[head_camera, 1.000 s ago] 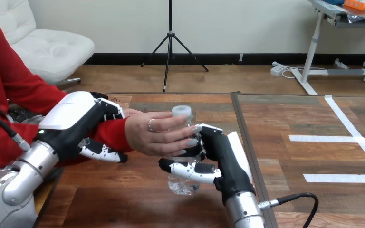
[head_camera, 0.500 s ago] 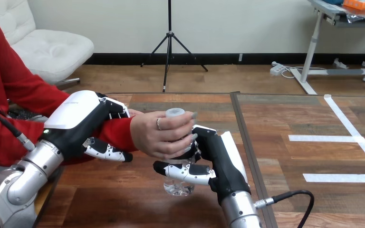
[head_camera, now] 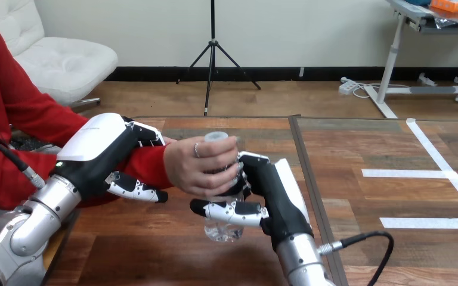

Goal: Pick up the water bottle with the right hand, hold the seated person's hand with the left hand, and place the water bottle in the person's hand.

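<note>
Your right hand [head_camera: 274, 192] grips the water bottle [head_camera: 221, 229] from the view's right, with the thumb crossing the lower body in front and the fingers curled round behind. The bottle stands upright. It is clear plastic with a pale cap [head_camera: 216, 137] on top, and its see-through base shows below the thumb. You cannot tell whether the base rests on the wooden table [head_camera: 155, 250] or hangs just above it. The person's hand [head_camera: 200, 170] wraps the bottle's upper half from the view's left, fingers closed round it just under the cap and directly above your thumb. Your left hand [head_camera: 95, 149] is clasped round the person's wrist at the red sleeve [head_camera: 150, 167], fingers over the top and thumb underneath, near the table's left side.
</note>
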